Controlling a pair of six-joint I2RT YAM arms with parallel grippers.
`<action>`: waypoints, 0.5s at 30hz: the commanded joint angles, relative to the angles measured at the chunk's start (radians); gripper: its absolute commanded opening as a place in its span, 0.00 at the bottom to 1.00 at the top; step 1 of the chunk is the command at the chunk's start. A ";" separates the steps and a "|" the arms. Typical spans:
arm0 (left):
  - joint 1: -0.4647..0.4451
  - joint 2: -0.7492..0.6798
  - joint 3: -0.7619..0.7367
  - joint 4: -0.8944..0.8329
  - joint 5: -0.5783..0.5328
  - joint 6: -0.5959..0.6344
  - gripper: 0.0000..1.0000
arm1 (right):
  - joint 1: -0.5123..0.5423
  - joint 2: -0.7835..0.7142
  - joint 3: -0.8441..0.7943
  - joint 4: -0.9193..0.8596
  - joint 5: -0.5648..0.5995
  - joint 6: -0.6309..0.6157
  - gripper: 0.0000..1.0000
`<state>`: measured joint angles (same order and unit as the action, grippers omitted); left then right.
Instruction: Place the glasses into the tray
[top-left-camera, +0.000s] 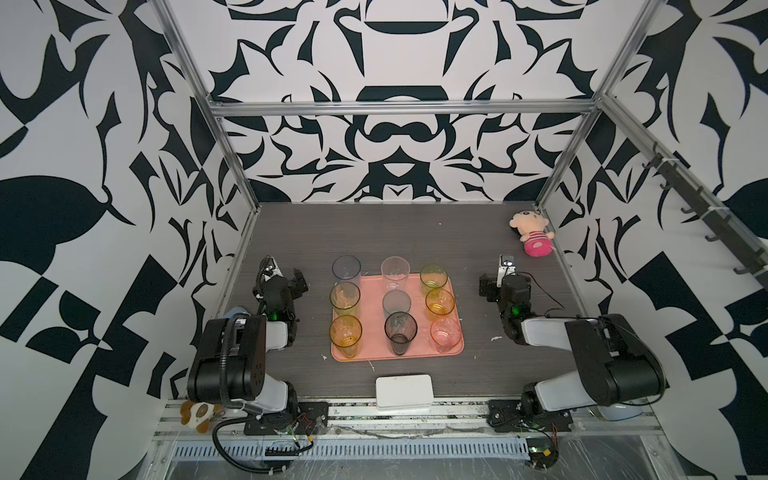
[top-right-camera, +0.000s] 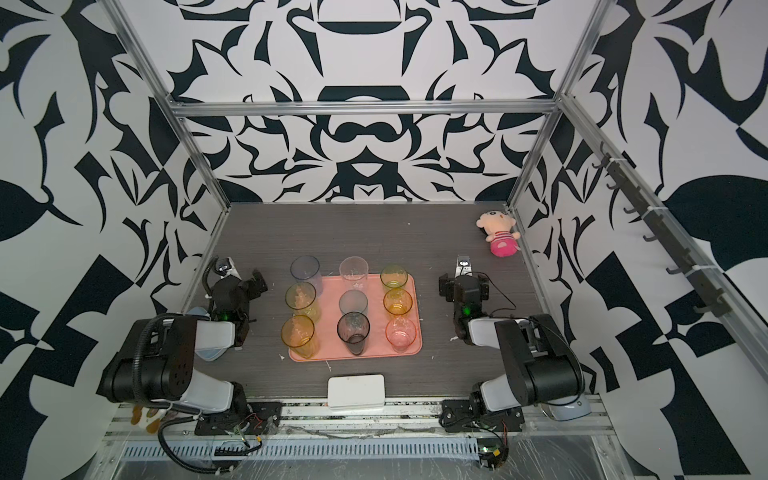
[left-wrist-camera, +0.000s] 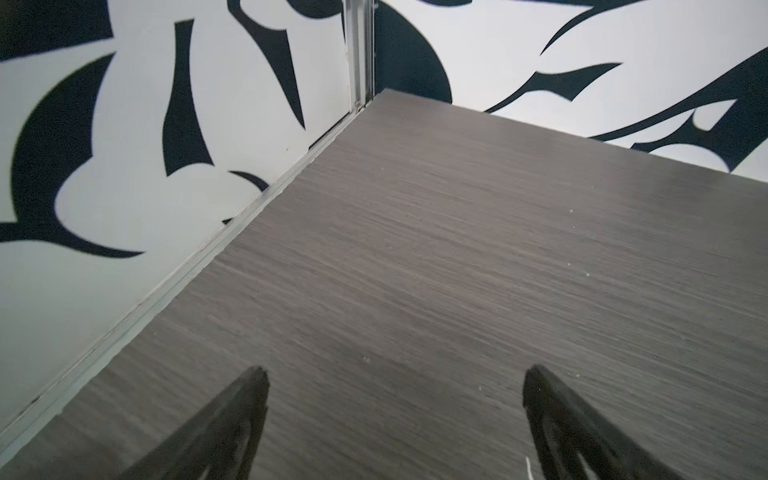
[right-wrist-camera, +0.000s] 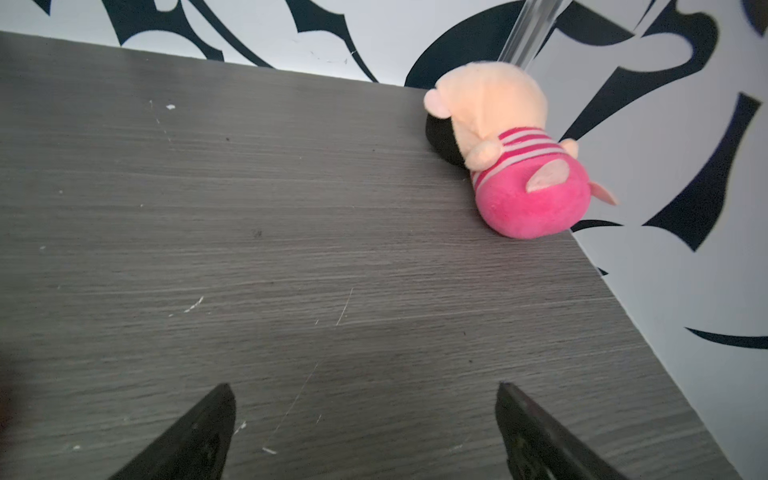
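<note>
Salmon-pink tray (top-left-camera: 415, 356) lies on the dark wood-grain surface (top-left-camera: 415, 232) with nine tinted glasses (top-left-camera: 400, 332) upright in three rows of three; whether the far-left one sits inside the rim I cannot tell. Left pincer (left-wrist-camera: 392, 374) and right pincer (right-wrist-camera: 363, 388) flank it, both spread wide and empty. A plush doll (right-wrist-camera: 515, 166) lies in the far right corner.

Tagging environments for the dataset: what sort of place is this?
Probably a lab robot cell, not a home: aluminium frame, black-and-white patterned walls enclosing the table, left arm and right arm mounted at its front edge.
</note>
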<state>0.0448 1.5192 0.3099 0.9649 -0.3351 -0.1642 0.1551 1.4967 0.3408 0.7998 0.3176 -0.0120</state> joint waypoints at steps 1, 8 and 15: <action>0.003 0.049 -0.029 0.148 0.034 0.023 0.99 | -0.007 0.056 -0.006 0.160 -0.062 -0.023 1.00; 0.000 0.034 0.043 -0.014 0.022 0.014 0.99 | -0.038 0.059 0.007 0.131 -0.055 0.012 1.00; 0.001 0.029 0.047 -0.029 0.022 0.012 1.00 | -0.038 0.061 0.006 0.137 -0.048 0.008 1.00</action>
<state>0.0448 1.5505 0.3408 0.9375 -0.3161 -0.1558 0.1188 1.5757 0.3374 0.8932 0.2699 -0.0082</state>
